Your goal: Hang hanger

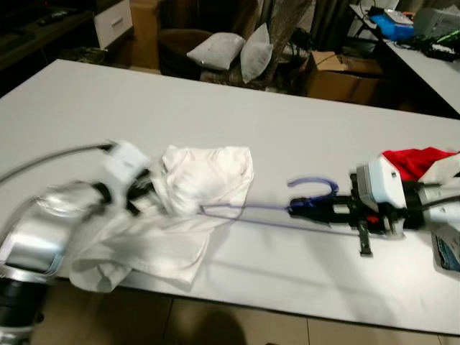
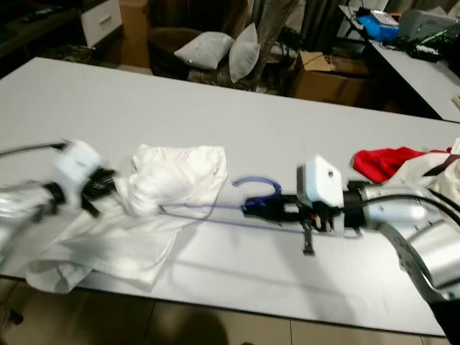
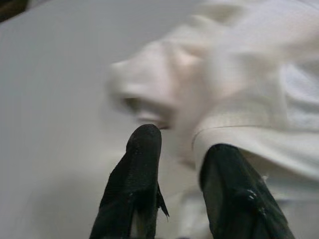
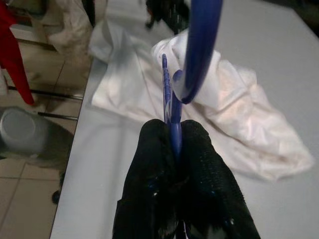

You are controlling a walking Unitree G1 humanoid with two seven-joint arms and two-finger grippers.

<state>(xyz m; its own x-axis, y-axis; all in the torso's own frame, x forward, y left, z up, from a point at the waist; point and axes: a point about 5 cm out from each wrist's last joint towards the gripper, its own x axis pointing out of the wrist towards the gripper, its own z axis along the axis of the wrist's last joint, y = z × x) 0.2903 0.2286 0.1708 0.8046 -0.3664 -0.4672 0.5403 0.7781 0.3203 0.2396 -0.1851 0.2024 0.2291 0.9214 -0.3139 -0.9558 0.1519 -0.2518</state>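
Observation:
A blue wire hanger (image 1: 313, 188) lies low over the white table (image 1: 287, 122), its hook curling up and its thin bar (image 1: 244, 210) running left into a crumpled white garment (image 1: 205, 180). My right gripper (image 1: 298, 209) is shut on the hanger's neck just below the hook (image 4: 199, 45). The left gripper (image 1: 140, 188), blurred, sits at the garment's left edge. In the left wrist view its fingers (image 3: 141, 169) stand apart, with white cloth (image 3: 239, 99) just beyond the tips.
A red cloth (image 1: 413, 161) lies at the table's right end, behind my right arm. A blue denim cloth sits at the right edge. Beyond the far edge are grey pillows (image 1: 233, 50) and a cardboard box (image 1: 338, 72). The near table edge runs close below the garment.

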